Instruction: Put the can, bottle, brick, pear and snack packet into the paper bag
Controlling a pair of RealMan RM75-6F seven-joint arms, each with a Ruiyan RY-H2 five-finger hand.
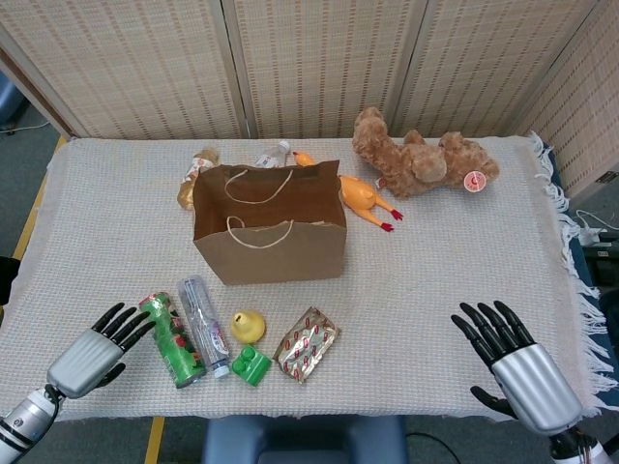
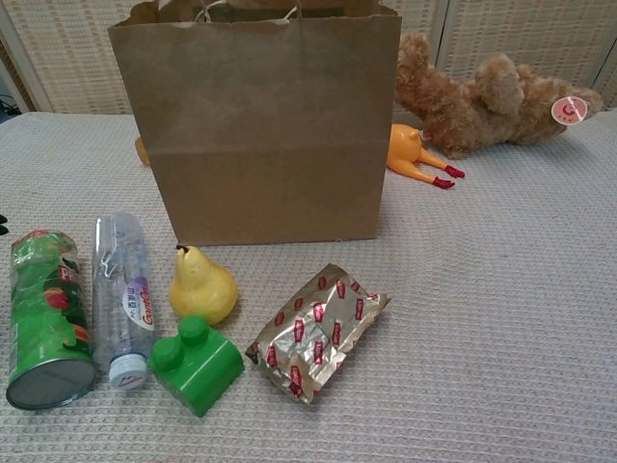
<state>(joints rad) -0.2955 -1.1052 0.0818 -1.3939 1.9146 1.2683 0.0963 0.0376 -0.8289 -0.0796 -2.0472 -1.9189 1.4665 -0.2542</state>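
The brown paper bag (image 1: 269,224) (image 2: 258,125) stands upright and open-topped in the middle of the table. In front of it lie a green can (image 1: 170,338) (image 2: 45,313), a clear bottle (image 1: 203,324) (image 2: 123,294), a yellow pear (image 1: 248,326) (image 2: 201,286), a green brick (image 1: 250,365) (image 2: 196,363) and a silver-red snack packet (image 1: 307,343) (image 2: 319,329). My left hand (image 1: 94,348) is open, fingers spread just left of the can, apart from it. My right hand (image 1: 511,363) is open at the front right, holding nothing. Only a dark fingertip shows at the chest view's left edge.
A brown teddy bear (image 1: 418,158) (image 2: 487,94) and an orange rubber chicken (image 1: 362,200) (image 2: 413,154) lie behind and right of the bag. A small bottle lies behind the bag's middle and a golden-brown item at its left corner. A woven cloth (image 1: 445,271) covers the table.
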